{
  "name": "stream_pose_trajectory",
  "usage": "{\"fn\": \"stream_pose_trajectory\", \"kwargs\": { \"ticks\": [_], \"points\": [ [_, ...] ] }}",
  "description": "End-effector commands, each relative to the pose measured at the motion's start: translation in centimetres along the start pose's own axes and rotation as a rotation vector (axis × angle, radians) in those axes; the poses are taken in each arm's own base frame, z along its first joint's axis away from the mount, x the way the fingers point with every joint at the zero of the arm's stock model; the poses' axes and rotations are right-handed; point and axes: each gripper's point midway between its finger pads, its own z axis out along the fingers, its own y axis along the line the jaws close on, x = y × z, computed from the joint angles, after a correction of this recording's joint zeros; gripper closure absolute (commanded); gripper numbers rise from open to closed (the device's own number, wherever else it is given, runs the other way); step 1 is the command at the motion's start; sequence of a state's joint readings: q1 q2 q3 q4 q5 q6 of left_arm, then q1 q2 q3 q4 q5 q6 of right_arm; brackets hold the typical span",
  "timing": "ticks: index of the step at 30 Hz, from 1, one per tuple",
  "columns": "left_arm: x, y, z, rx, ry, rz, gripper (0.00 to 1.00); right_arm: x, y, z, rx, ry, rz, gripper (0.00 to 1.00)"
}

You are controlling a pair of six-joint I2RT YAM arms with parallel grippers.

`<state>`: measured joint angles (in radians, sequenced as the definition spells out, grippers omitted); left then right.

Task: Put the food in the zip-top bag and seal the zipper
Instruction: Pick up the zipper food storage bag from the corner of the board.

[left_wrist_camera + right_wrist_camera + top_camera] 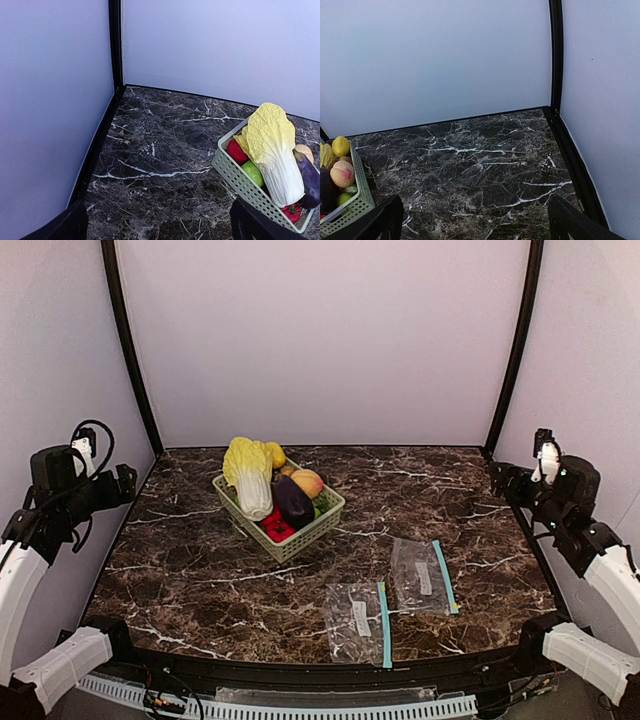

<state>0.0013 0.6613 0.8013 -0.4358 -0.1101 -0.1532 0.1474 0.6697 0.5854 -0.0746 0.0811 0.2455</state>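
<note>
Hands first: the left hand (122, 484) and the right hand (503, 480) both hang spread wide and empty, raised at opposite sides of the bench (200, 570), well apart from everything on it.

The food sits left of centre in a pale green basket (300, 538). The peach (307, 482) rides on top, touching the dark eggplant (293, 500) that lies across the heap. The green fruit (253, 173) is tucked low against the basket wall, part hidden, with a cabbage (250, 478) draped beside it and red peppers (277, 527) underneath.

These look like light, smooth toys, likely to slip. I would pinch the peach across its widest part and the eggplant across mid-body, leaving the green fruit until it is uncovered.

Two flat zip-top bags (357, 620) lie near the front edge. They look like thin, limp film, best taken at the blue zipper strip (384, 625).
</note>
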Motion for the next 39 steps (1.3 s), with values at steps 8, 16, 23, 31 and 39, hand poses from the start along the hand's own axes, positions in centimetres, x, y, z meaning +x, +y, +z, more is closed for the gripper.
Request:
{"fn": "stream_pose_trajectory", "kwargs": {
  "ticks": [8, 16, 23, 31, 39],
  "points": [
    [-0.4, -0.7, -1.2, 0.050, -0.078, 0.021, 0.00, 0.2, 2.7, -0.6, -0.153, 0.069, 0.016, 0.01],
    [-4.8, -4.5, -1.1, 0.230, -0.081, 0.060, 0.00, 3.7, 7.6, -0.2, -0.412, 0.311, 0.150, 0.06],
    [-7.7, -12.7, 0.8, 0.454, -0.058, 0.096, 0.00, 11.5, 10.4, -0.9, -0.420, 0.607, 0.190, 0.11],
    [-4.8, -23.3, 2.2, 0.836, 0.060, 0.156, 0.00, 19.7, 15.0, -7.3, -0.571, 0.965, 0.270, 0.29],
    [-1.8, -22.2, 2.9, 0.807, 0.050, 0.204, 0.00, 24.7, 17.8, -13.6, -0.629, 1.188, 0.310, 0.41]
  ]
}}
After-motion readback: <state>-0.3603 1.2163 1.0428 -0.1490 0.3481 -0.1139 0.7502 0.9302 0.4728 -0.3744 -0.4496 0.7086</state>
